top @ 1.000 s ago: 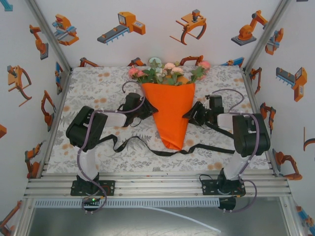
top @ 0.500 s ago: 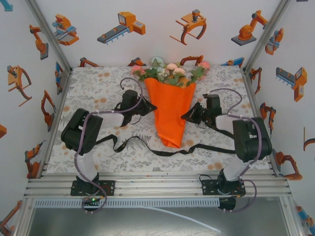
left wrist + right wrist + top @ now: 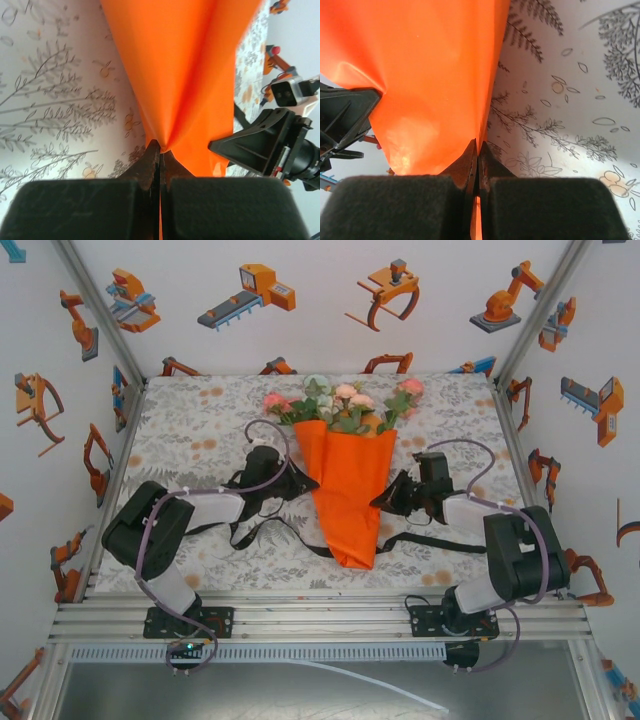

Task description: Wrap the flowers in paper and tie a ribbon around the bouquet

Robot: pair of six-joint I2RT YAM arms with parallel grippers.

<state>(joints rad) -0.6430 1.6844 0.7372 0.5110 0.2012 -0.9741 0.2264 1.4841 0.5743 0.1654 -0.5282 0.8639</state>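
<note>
The bouquet (image 3: pixel 345 490) is an orange paper cone at mid-table, tip toward the near edge, with pink, white and green flowers (image 3: pixel 345 405) above its wide end. My left gripper (image 3: pixel 300 483) pinches the cone's left edge. It is shut on the paper (image 3: pixel 190 70) in the left wrist view, at its closed tips (image 3: pixel 160 150). My right gripper (image 3: pixel 380 502) pinches the right edge, shut on the paper (image 3: pixel 420 65) at its tips (image 3: pixel 477 149). The black ribbon (image 3: pixel 440 540) lies on the cloth, running under the cone's narrow end and out to both sides.
The floral tablecloth (image 3: pixel 200 430) covers the table. Aluminium frame posts and white walls with orange robot prints enclose the back and sides. In the left wrist view the right arm's black gripper body (image 3: pixel 270 140) sits just beyond the cone.
Both grippers have drawn the bouquet toward the near edge, the cone's tip now lower and slightly right. The left arm has bent further outward and the ribbon's left part has bunched near it.
</note>
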